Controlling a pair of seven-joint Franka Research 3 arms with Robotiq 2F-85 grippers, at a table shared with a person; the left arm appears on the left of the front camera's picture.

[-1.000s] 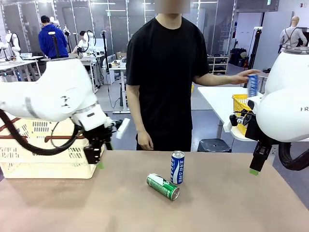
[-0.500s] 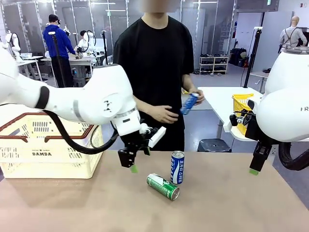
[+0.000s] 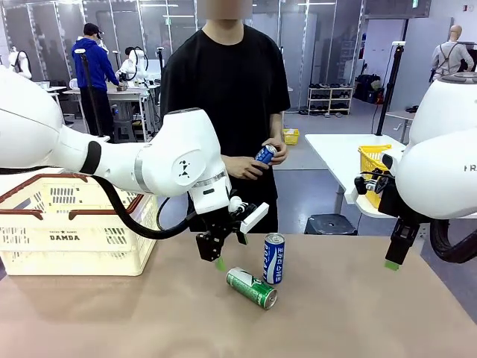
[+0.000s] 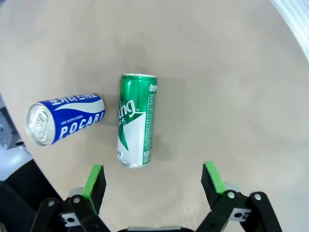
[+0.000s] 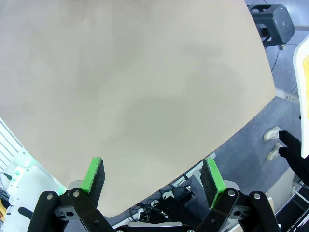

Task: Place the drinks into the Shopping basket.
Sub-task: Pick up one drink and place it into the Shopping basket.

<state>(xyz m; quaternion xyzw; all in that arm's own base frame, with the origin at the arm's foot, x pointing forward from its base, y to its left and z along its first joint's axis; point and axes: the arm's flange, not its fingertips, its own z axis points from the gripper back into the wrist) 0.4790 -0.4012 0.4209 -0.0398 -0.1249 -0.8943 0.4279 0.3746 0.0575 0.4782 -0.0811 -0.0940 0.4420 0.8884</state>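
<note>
Robot and person share a tan table (image 3: pixel 358 321), with the person in a black T-shirt (image 3: pixel 223 89) standing at its far side. The white left arm (image 3: pixel 141 160) reaches to the table's middle. Its left claw (image 3: pixel 211 257) hangs well above the tabletop, fingers spread wide and gripping nothing. The cream shopping basket (image 3: pixel 74 239) with red-brown handles sits at the table's left end, well apart from that claw. Its left end is cut off by the frame, and its inside cannot be made out.

A green can (image 3: pixel 251 288) lies on its side near the middle, lower than the claw's tips. From the left wrist camera it stretches lengthwise ahead of the open fingers, nearer one green pad (image 4: pixel 95 186) than the other, and touches neither. A blue can (image 3: pixel 273 258) stands upright just beside the green one, on its far side. The person's hands (image 3: pixel 250 165) hold a second blue can (image 3: pixel 265 154) at waist height, partly covered by fingers.

The right claw (image 3: pixel 393 259) hangs spread and empty above the table's right end, and its arm runs out of frame.
</note>
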